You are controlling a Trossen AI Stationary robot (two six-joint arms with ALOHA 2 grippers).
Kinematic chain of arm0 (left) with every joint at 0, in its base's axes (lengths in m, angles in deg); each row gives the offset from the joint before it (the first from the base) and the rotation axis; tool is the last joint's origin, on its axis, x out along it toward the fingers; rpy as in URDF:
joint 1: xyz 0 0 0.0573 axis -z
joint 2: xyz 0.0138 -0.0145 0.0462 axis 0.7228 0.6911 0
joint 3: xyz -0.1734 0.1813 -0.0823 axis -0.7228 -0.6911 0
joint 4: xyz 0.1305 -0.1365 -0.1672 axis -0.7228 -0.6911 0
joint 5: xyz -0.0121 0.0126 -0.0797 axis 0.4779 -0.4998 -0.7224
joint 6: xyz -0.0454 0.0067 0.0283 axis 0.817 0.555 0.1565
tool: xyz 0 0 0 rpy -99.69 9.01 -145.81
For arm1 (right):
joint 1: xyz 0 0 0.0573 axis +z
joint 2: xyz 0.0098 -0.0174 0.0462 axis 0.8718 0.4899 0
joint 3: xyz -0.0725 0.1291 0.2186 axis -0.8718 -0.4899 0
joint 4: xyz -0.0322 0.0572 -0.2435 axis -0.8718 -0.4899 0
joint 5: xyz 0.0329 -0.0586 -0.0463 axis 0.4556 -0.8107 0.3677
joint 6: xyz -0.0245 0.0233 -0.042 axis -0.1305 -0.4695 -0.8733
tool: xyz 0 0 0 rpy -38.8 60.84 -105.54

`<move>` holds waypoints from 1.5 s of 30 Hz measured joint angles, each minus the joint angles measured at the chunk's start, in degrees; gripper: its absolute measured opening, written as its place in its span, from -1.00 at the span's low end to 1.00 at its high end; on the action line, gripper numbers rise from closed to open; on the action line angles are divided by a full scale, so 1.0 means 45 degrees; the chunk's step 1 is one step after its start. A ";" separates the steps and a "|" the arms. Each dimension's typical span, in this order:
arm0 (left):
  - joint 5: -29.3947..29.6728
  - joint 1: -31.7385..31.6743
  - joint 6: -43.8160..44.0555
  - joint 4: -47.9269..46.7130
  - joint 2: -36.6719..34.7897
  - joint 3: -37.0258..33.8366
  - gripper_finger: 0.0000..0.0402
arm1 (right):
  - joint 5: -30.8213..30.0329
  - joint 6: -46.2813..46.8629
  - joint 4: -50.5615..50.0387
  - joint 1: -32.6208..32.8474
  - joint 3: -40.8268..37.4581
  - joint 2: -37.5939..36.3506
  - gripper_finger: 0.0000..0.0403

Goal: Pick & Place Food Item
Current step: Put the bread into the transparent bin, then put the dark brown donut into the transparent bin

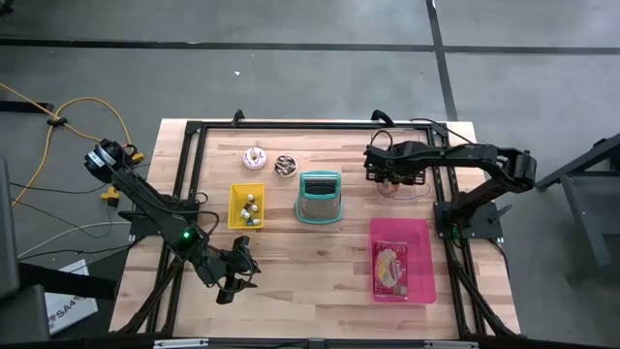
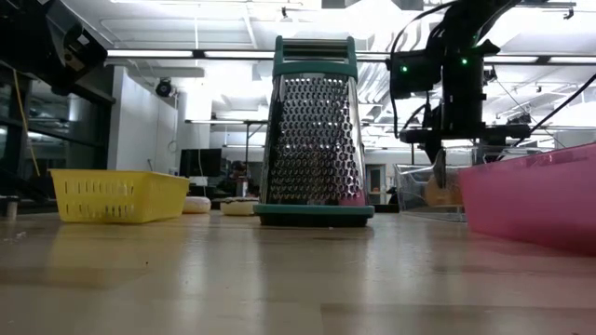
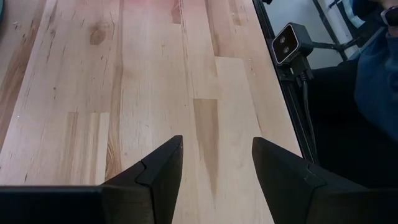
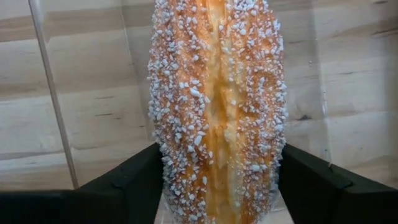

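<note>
The sugared pastry [image 4: 217, 112] lies flat inside a clear container [image 1: 392, 186] at the desk's [image 1: 320, 262] far right side, between the right end effector's [image 1: 390, 176] fingers [image 4: 134, 180], which flank it; whether they grip it I cannot tell. Nearby stand a grater [image 1: 319, 197] and a pink tray [image 1: 402, 260]. The left end effector [image 1: 235, 274] hangs released over bare desk at the near left.

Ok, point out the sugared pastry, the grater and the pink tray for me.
sugared pastry [image 4: 217, 106], right wrist view, its middle seam
grater [image 2: 312, 126], low view, its perforated front face
pink tray [image 1: 419, 229], high view, bare corner
</note>
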 joint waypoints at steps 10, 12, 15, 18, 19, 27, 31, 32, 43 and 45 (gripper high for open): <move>0.0000 0.0000 0.0000 0.0005 0.0000 0.0000 -0.06 | 0.0371 -0.0010 0.0024 -0.0349 0.0000 0.0000 0.57; 0.0000 0.0000 0.0000 0.0008 -0.0001 0.0000 -0.06 | 0.0371 -0.0010 0.0019 -0.0349 0.0000 0.0000 0.58; 0.0000 0.0000 0.0000 0.0010 0.0000 0.0000 -0.06 | 0.0372 -0.0015 0.0034 -0.0349 0.0000 0.0000 0.57; 0.0000 0.0000 0.0000 0.0010 0.0000 0.0000 -0.06 | 0.0371 -0.0019 0.0031 -0.0349 0.0000 0.0000 0.56; 0.0000 0.0000 0.0000 0.0010 0.0000 0.0000 -0.06 | 0.0372 -0.0019 0.0029 -0.0349 0.0000 0.0000 0.55; 0.0000 0.0000 0.0000 0.0010 0.0000 0.0000 -0.06 | 0.0342 -0.0004 0.0034 -0.0349 0.0010 -0.0177 0.55; 0.0000 0.0000 0.0000 0.0017 -0.0001 0.0000 -0.06 | 0.0129 0.0000 0.0029 -0.0349 0.0010 -0.0954 0.55; 0.0000 0.0000 0.0000 0.0024 -0.0004 0.0000 -0.06 | 0.0025 0.0006 0.0028 -0.0349 0.0010 -0.1213 0.55; 0.0000 0.0000 0.0000 0.0034 0.0000 0.0000 -0.06 | -0.0448 0.0301 0.0154 -0.0298 0.0019 -0.2902 0.55; 0.0000 0.0000 0.0000 0.0034 -0.0005 0.0000 -0.06 | -0.0415 0.0301 0.0264 -0.0300 0.0019 -0.2899 0.55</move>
